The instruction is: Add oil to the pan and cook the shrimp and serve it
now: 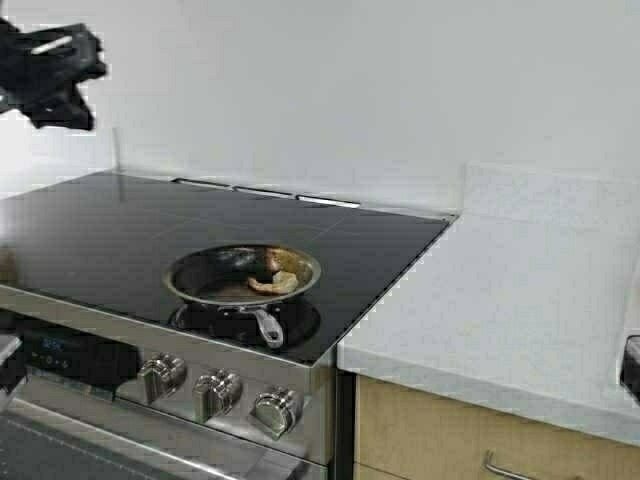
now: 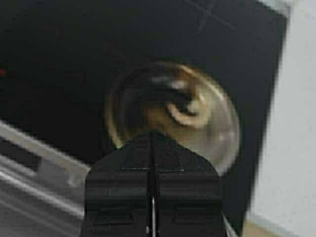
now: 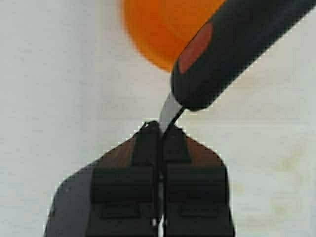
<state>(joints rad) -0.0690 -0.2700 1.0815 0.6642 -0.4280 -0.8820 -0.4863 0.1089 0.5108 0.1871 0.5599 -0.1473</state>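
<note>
Nearest in the high view, the steel oven front (image 1: 120,400) carries three round knobs (image 1: 220,392) and a small blue display (image 1: 52,346) at its left. To the right, a wooden cabinet (image 1: 440,430) with a metal pull sits under a pale stone counter (image 1: 500,310). Behind the knobs spreads the black glass cooktop (image 1: 100,235), running back to a plain white wall (image 1: 350,90).

On the near right burner stands the pan (image 1: 242,275), its shiny rim round a browned inside, its stub handle pointing toward the knobs. A pale tan curled shrimp (image 1: 277,281) lies in its right half.

High at the far left, the left gripper (image 1: 50,75) hangs above the cooktop; its wrist view looks down on the pan, fingers pressed together with nothing between them. The right gripper (image 3: 159,129) is over the pale counter, clamped on the thin metal end of a tool with a dark handle (image 3: 237,49) marked red. An orange bowl (image 3: 163,29) sits beyond it.
</note>
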